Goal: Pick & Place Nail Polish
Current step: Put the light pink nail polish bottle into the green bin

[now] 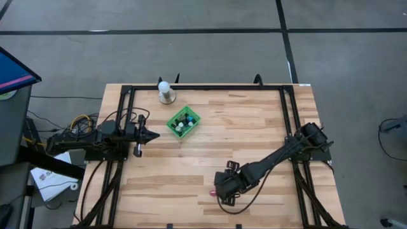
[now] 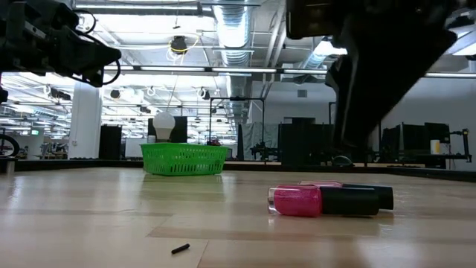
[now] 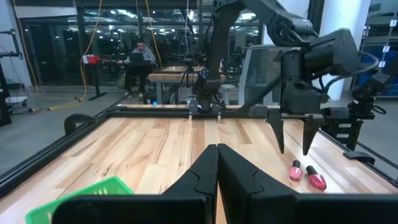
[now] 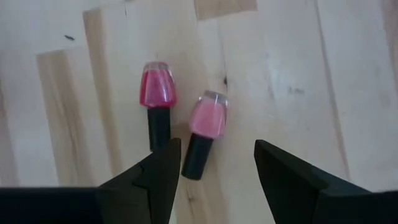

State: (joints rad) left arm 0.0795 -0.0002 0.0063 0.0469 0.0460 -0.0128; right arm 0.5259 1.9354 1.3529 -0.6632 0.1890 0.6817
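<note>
- We are at the pick step: our right gripper (image 4: 211, 168) hangs with its fingers spread above two nail polish bottles lying on their sides near the front edge of the table (image 1: 254, 121)
- In the right wrist view the deeper pink bottle (image 4: 157, 99) and the paler pink bottle (image 4: 205, 134) lie just beside each other, dark caps toward the gripper; the paler one's cap sits roughly between the two fingers, the other's cap close to one finger
- The low view shows the same pair flat on the wood, the nearer bottle (image 2: 323, 201) in front of the other; we judge the fingers are not yet touching either
- The green mesh basket (image 1: 170, 124) stands well apart, toward the far side of the table, and already holds several small bottles; a white ball on a round base (image 1: 165, 89) stands just beyond it
- Our left gripper (image 3: 216, 168) waits at the left side, near the basket, fingers pressed together and empty
- Next, we judge, the right gripper must come down around one bottle only, most likely the paler one, and close on it
- The risk we see is nudging or pinching the neighbour as well, since the two lie so close
- After that comes the carry across to the basket
</note>
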